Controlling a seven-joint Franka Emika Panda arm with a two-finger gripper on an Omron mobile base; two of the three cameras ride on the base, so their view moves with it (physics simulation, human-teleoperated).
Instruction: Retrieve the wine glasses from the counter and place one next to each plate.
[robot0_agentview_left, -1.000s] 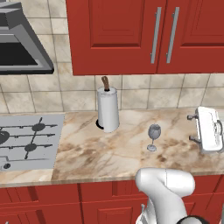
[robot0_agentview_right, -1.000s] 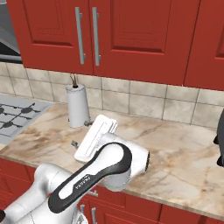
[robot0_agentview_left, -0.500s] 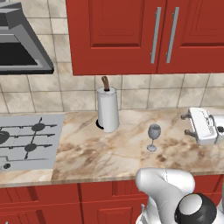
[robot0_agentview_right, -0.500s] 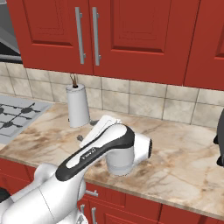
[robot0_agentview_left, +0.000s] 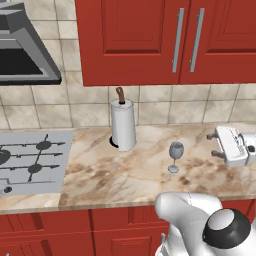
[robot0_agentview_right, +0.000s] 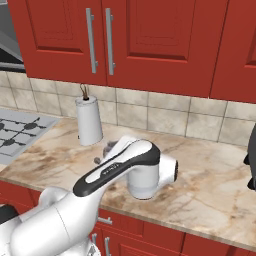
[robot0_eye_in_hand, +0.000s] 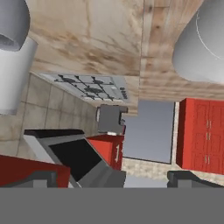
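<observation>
Swinging further over the counter, the gripper is standing wide open and empty, well right of the wine glass.

Pretty standard kitchen setup: red wall cabinets with long steel handles up top, beige tiled backsplash underneath. A grey range hood hangs on the left above a grey gas hob. More red cabinet fronts run below the marbled stone top. Lighting is flat and even.
</observation>
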